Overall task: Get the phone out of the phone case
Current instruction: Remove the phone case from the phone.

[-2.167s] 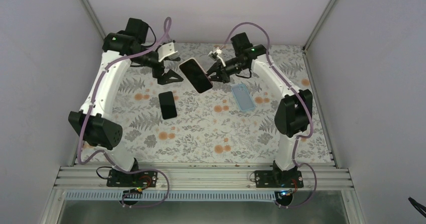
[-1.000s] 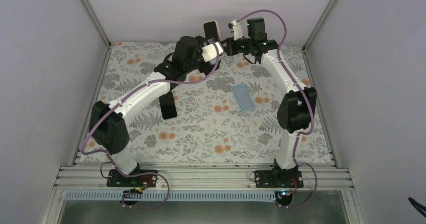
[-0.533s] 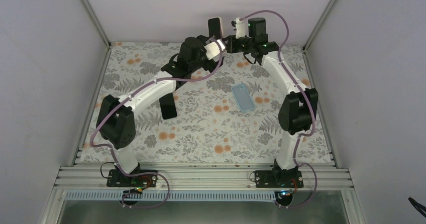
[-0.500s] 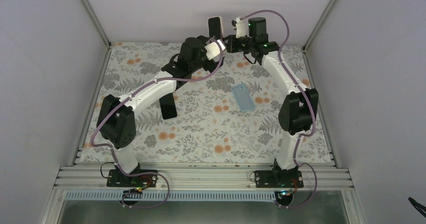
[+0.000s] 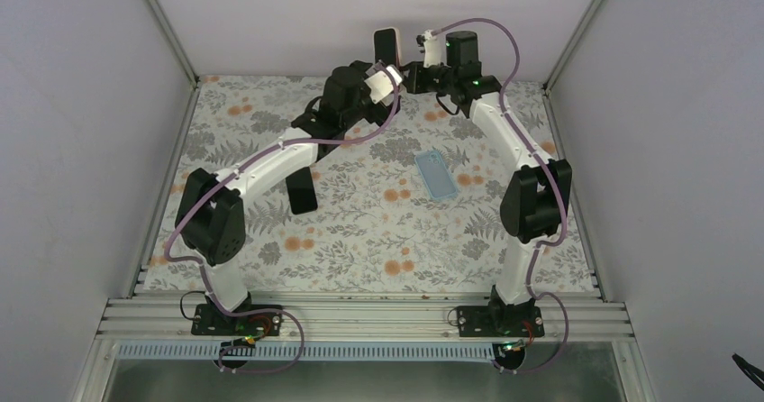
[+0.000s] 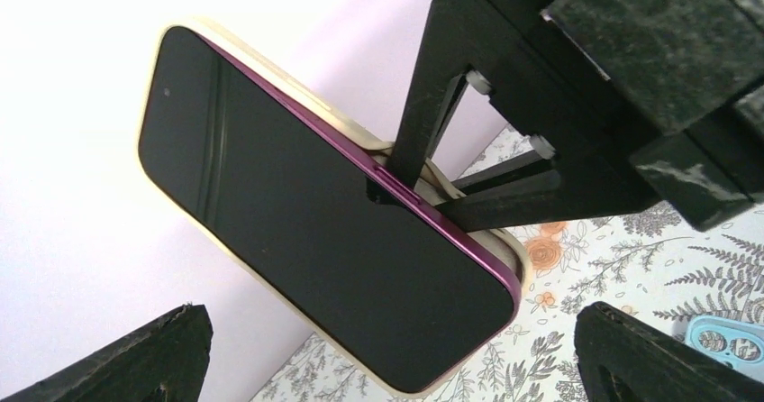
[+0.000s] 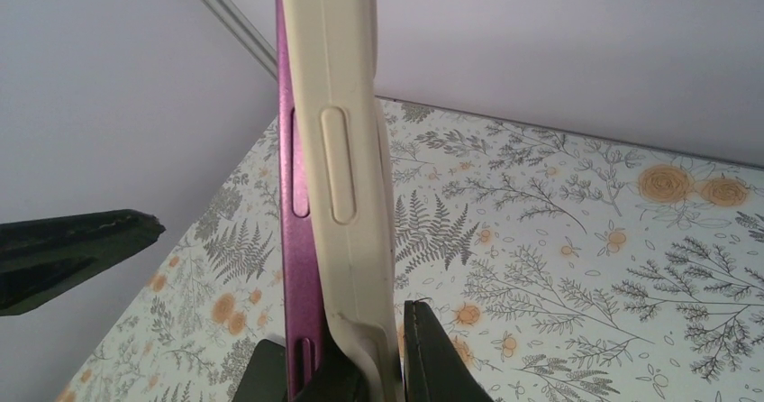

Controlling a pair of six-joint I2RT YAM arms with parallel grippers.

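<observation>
My right gripper (image 5: pixel 403 67) is shut on the phone in its case (image 5: pixel 386 43) and holds it upright, high up by the back wall. In the right wrist view the purple phone edge (image 7: pixel 293 195) stands beside the cream case (image 7: pixel 347 150). The case lip bends away from the phone just above my right gripper (image 7: pixel 356 375). My left gripper (image 5: pixel 368 67) is open and empty right next to it. In the left wrist view the black phone screen (image 6: pixel 306 231) fills the space above my left gripper (image 6: pixel 387 366), with cream case rim (image 6: pixel 270 70) around it. Neither left finger touches it.
A second black phone (image 5: pixel 302 188) lies flat on the floral mat left of centre. An empty pale blue case (image 5: pixel 436 173) lies right of centre; its corner shows in the left wrist view (image 6: pixel 725 339). The back wall is close behind the held phone.
The right gripper has moved the cased phone from over the mat to upright at the back wall. The left arm has swung right and up to it. Little movement in the last half second.
</observation>
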